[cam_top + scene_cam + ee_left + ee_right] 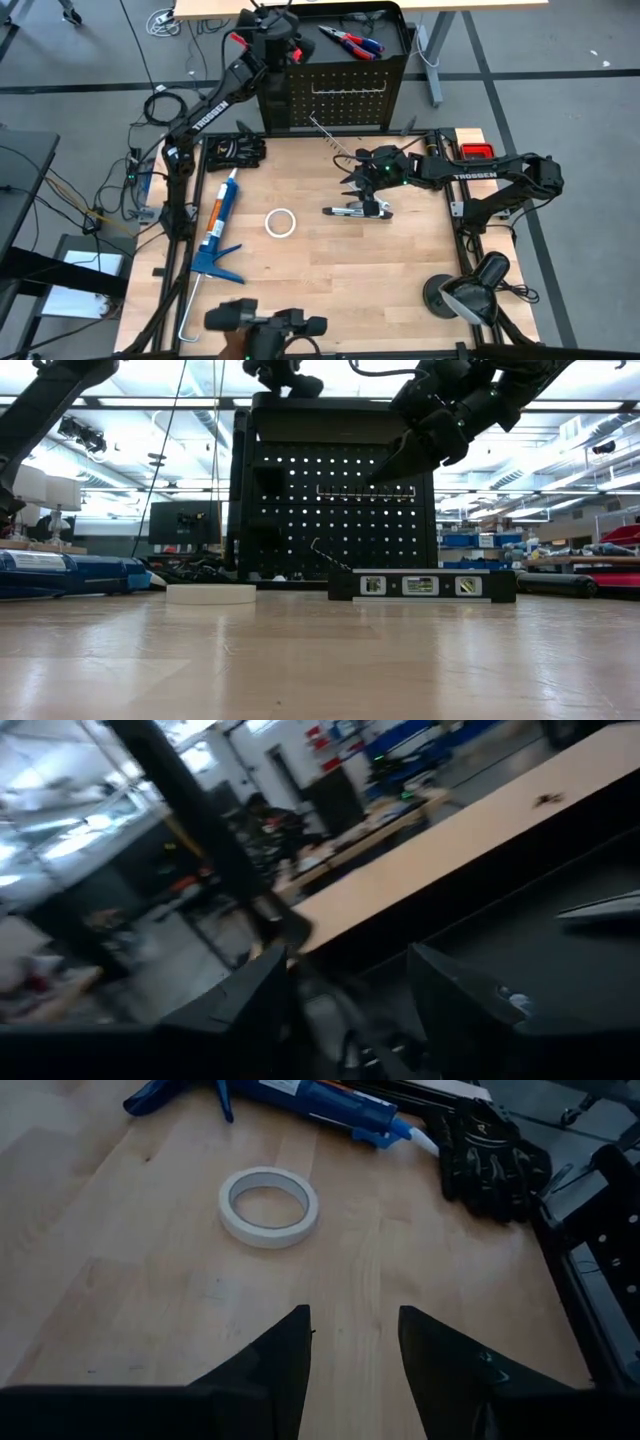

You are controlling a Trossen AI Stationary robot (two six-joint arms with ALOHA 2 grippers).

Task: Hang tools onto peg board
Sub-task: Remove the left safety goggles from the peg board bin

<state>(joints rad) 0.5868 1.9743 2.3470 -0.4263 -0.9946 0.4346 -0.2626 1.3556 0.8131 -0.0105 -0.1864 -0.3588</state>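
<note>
The black peg board (335, 95) stands upright at the table's far edge, and it also shows in the low view (340, 490). Red-and-blue-handled pliers (352, 42) lie on its tray-like top. The slim black-and-silver bar (357, 209) lies flat on the table, seen side-on in the low view (420, 585). A thin silver rod (326, 131) leans at the board's foot. My left gripper (350, 1010) is open and empty above the left end of the board's top (278, 42). My right gripper (355, 1350) is open and empty above the table, in front of the board (358, 172). Clear safety glasses lie behind the pliers.
A white tape roll (281, 222) lies at the table's middle. The big blue caulking gun (215, 228) lies along the left side. Black gloves (236, 150) lie at the far left. A black lamp (465, 292) sits at the near right corner. A red box (476, 151) sits at the far right.
</note>
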